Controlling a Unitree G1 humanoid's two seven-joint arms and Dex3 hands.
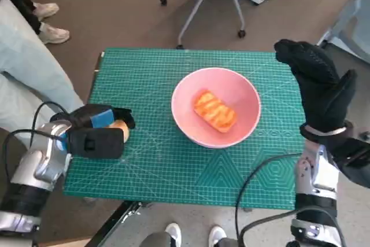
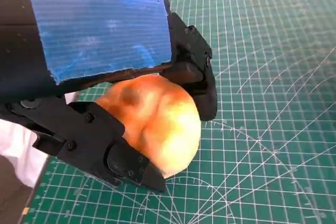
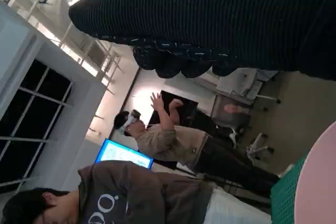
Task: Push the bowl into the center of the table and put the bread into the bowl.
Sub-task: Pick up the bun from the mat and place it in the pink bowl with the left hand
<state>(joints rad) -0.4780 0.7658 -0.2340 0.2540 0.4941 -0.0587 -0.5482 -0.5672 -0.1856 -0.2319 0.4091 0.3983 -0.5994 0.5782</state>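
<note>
Bread roll (image 2: 157, 121) between left fingers (image 2: 126, 163)

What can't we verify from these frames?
- Bread roll: in the head view the left hand hides most of it.
- Right hand: in the right wrist view the fingers show, but the glove covers them.
- Bowl: right wrist view cuts it at the edge; contents unseen there.

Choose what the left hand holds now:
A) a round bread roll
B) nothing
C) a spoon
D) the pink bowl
A: the left hand grips a round golden bread roll just above the green mat, its black fingers closed around it.
</note>
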